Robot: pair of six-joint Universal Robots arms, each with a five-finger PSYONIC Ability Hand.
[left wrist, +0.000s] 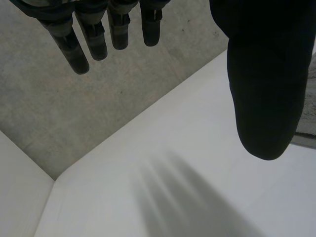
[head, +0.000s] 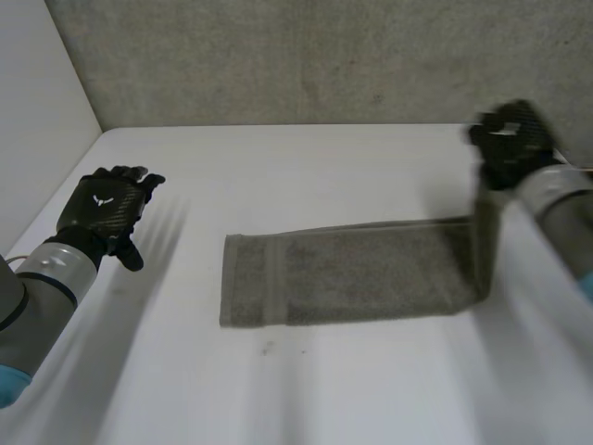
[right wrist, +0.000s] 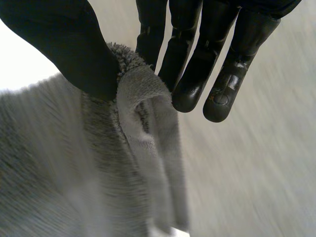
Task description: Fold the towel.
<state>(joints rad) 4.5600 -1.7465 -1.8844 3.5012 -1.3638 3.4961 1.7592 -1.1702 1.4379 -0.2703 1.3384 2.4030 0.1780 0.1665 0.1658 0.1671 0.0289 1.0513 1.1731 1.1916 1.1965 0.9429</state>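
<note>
A grey towel [head: 352,273] lies as a long folded strip across the middle of the white table [head: 306,176]. Its right end is lifted off the surface. My right hand [head: 511,139] is raised above the table's right side and pinches that end; in the right wrist view the towel [right wrist: 98,173] is held between thumb [right wrist: 74,44] and fingers [right wrist: 197,74], and it hangs down from them. My left hand [head: 104,209] hovers over the table's left side, well clear of the towel, with fingers [left wrist: 84,39] straight and spread and thumb [left wrist: 266,89] apart.
A grey wall [head: 315,56] runs along the table's far edge, and a white side panel [head: 37,111] closes the left. Bare tabletop [left wrist: 173,187] lies under my left hand.
</note>
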